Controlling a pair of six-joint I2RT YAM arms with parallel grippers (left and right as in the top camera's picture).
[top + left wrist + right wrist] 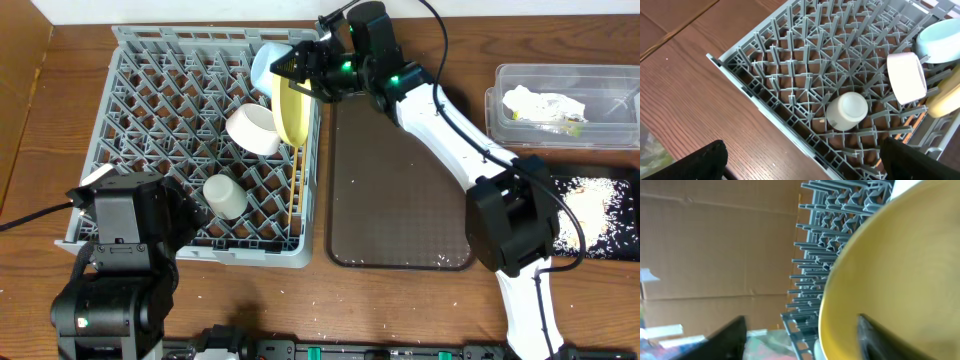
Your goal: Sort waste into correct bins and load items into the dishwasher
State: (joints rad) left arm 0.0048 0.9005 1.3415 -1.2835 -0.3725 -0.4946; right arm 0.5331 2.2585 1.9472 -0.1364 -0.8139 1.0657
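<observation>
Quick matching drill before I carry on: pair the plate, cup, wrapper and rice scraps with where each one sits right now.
1. yellow plate
2. cream cup
3. snack wrapper
4. rice scraps

A. in the clear tub
B. standing on edge at the right side of the grey rack
C. in the black tub
D. in the rack's front part

Pairs: 1-B, 2-D, 3-A, 4-C

Pale yellow plate (291, 112) on edge in grey rack (150, 120), white bowl (252, 128) beside
</observation>
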